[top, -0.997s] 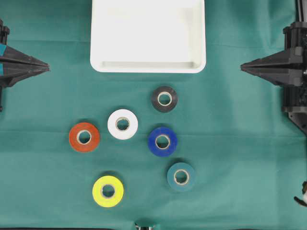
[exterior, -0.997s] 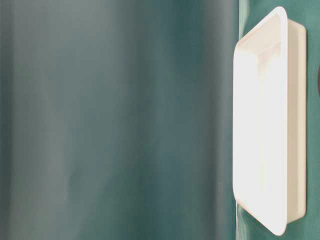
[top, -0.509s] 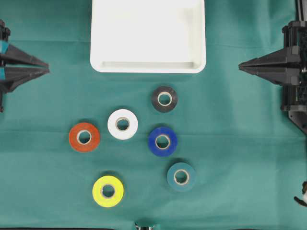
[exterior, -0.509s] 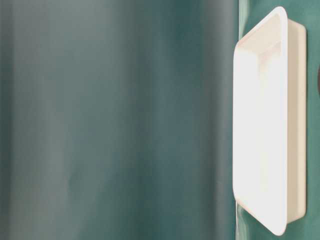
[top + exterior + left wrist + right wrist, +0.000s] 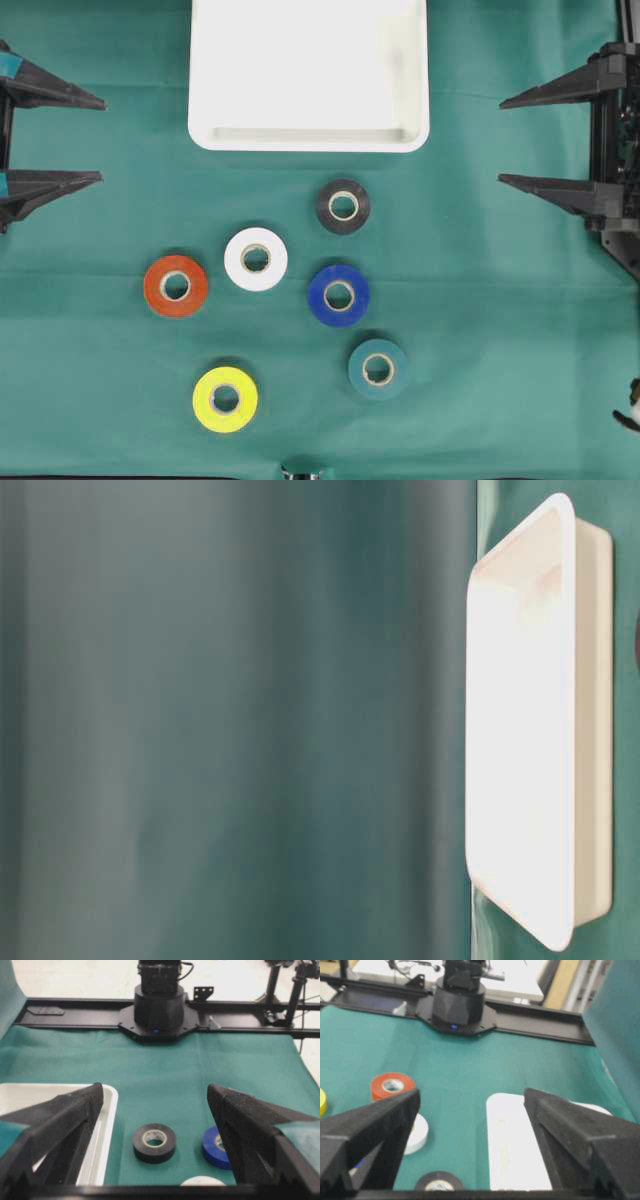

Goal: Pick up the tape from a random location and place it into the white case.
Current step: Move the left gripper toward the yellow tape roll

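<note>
A robotics lab: a green cloth (image 5: 480,330) covers a test table, black arm bases (image 5: 159,1007) bolted at its opposite edges, camera stands (image 5: 295,990) behind.

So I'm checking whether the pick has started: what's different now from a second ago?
Both the left gripper and the right gripper spread their fingers from shut to wide open, holding nothing. The six tape rolls and the white case stayed put.
</note>
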Motion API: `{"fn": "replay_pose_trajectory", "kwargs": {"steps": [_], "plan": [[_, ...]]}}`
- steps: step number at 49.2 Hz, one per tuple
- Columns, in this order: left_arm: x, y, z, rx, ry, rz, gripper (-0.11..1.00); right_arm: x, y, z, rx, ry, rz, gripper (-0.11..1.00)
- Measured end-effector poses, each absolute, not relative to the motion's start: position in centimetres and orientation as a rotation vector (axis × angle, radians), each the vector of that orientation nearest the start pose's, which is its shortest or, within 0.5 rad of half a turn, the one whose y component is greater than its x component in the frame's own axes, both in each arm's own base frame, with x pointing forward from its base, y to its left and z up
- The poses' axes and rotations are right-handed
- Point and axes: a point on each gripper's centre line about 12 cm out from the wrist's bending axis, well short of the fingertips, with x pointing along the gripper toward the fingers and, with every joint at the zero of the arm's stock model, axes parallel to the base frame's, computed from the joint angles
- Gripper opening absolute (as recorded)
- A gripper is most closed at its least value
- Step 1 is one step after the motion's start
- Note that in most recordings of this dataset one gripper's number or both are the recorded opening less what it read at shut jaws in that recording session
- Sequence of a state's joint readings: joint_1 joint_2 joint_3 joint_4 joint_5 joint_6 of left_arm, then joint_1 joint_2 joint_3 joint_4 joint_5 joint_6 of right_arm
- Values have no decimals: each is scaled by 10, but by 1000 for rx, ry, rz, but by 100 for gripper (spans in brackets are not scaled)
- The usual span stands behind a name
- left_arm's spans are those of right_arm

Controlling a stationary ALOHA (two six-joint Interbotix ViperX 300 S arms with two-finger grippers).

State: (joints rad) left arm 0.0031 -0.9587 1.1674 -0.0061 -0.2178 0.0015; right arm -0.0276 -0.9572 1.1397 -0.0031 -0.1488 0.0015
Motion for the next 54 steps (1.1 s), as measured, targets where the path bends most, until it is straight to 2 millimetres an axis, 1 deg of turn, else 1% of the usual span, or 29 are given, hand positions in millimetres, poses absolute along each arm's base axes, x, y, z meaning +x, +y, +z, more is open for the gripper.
{"fn": "replay_pose_trajectory", "kwargs": {"steps": [9,14,24,38,43,54], "plan": [[201,0,288,-11,-9,1,98,202,-5,289,-1,35,-26,92],[200,-7,287,-11,-4,-34,98,202,-6,289,-1,37,-27,92],[198,-33,286,-13,6,-166,98,202,-6,289,1,38,-27,92],[188,-72,288,-17,3,-365,98,202,-6,289,1,38,-27,92],[186,-77,287,-15,9,-394,98,203,-6,288,-1,40,-27,92],[190,-78,283,-10,35,-389,98,204,-6,287,-1,48,-27,92]]}}
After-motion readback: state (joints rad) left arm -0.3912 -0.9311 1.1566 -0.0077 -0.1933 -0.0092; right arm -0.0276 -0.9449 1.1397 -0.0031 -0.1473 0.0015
